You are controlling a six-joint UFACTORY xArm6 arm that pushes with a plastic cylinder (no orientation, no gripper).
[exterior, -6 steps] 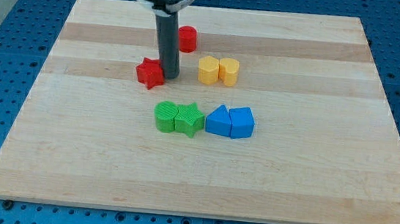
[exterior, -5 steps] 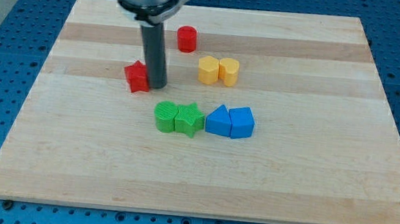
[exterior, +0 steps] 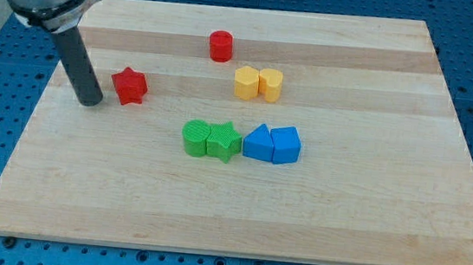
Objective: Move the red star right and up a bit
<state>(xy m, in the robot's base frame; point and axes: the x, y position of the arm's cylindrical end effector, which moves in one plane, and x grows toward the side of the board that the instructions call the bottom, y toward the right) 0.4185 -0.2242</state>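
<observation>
Toward the view's left of the counter (exterior: 368,215), the clawless rod's tip (exterior: 91,101) is sitting just left of the red star (exterior: 129,86), well apart from the red cylinder (exterior: 220,46), suggesting a slow push rightward and slightly upward through the star's centre.

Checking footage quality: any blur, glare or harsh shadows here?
Camera view: sharp throughout, the red star and my tip, just left of it, crisp; lighting even, shadows soft and short; no glare on the wooden board.
</observation>
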